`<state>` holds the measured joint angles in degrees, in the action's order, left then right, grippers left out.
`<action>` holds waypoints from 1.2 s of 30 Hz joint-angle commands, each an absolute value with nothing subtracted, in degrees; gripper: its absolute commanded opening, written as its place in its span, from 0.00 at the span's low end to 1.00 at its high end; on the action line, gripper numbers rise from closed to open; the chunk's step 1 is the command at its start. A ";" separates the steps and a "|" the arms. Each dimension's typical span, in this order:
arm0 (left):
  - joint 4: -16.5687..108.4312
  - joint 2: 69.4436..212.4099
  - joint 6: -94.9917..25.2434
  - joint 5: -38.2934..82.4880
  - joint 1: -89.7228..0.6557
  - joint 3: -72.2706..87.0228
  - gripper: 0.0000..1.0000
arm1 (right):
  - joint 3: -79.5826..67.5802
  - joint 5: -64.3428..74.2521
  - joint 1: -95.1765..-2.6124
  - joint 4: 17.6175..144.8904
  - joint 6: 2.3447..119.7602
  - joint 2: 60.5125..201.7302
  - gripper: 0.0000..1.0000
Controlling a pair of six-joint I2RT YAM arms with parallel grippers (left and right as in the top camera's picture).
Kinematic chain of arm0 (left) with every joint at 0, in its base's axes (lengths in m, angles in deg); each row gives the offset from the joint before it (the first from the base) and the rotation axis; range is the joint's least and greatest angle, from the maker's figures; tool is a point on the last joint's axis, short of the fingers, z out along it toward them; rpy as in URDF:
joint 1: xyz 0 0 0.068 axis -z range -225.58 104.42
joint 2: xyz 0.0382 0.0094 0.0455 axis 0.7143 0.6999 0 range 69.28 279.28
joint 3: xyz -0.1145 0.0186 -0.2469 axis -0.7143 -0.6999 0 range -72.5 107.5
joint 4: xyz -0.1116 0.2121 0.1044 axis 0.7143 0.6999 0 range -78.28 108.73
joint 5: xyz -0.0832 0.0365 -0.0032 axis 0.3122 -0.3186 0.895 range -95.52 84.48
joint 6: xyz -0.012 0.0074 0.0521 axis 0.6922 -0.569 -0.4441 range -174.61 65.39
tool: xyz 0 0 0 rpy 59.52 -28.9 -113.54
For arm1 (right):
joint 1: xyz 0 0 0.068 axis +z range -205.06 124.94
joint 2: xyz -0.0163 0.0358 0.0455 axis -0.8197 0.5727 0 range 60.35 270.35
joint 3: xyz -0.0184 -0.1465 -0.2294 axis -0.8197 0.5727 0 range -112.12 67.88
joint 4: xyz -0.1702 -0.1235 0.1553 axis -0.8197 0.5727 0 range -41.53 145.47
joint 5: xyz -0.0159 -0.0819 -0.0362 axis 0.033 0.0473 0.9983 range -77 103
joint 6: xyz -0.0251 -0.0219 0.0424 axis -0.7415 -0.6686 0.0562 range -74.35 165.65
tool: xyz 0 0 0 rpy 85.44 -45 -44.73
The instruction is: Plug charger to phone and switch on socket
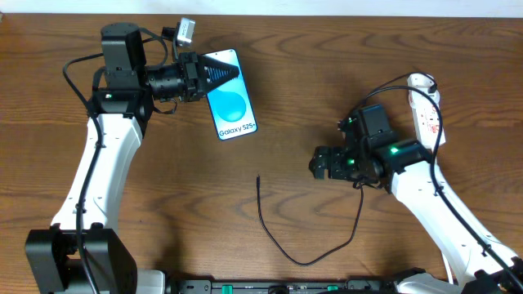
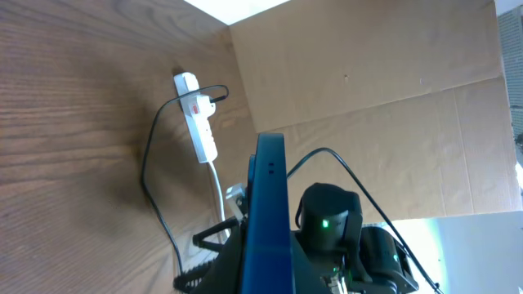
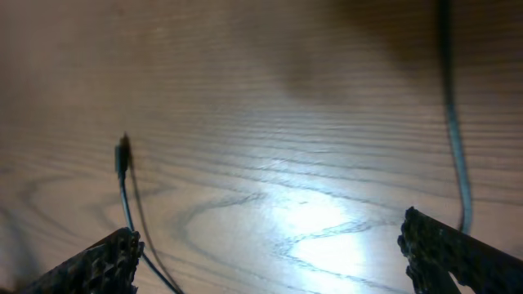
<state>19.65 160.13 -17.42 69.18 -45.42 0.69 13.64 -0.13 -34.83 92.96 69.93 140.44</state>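
Note:
The phone (image 1: 231, 110), blue screen up, is held in the air over the back left of the table. My left gripper (image 1: 214, 75) is shut on its top end. In the left wrist view the phone (image 2: 270, 188) shows edge-on between the jaws. The charger (image 1: 282, 245) is a thin black cable looping across the table, its plug tip (image 1: 258, 178) free near the centre. My right gripper (image 1: 319, 163) stands open to the right of that tip, holding nothing. In the right wrist view the tip (image 3: 122, 153) lies ahead of the left finger (image 3: 106, 261). The white socket (image 1: 426, 106) lies at the far right.
The charger cable runs under my right arm up to the socket (image 2: 198, 114), where it is plugged in. A white cord leaves the socket's end. A cardboard wall (image 2: 368, 73) stands at the right side of the table. A small silver camera is mounted on the left wrist.

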 commanded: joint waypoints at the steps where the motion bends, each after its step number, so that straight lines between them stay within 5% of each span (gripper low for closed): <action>1: 19.39 159.08 -18.43 71.01 -45.57 0.47 0.07 | 13.24 0.24 -32.05 92.83 68.96 140.09 0.99; 11: 19.15 159.08 -18.36 71.03 -46.86 0.47 0.07 | 13.24 2.56 -22.24 89.33 79.22 141.62 0.99; 22: 19.15 159.08 -18.12 77.09 -58.45 0.47 0.07 | 13.24 2.56 -12.47 81.33 90.28 150.41 0.99; 32: 19.17 159.08 -18.14 79.56 -66.12 0.47 0.07 | 13.22 3.37 -10.70 76.08 92.42 154.69 0.88; 36: 19.17 159.08 -18.19 79.56 -66.14 0.47 0.07 | 12.85 4.07 -10.50 75.76 92.35 157.16 0.93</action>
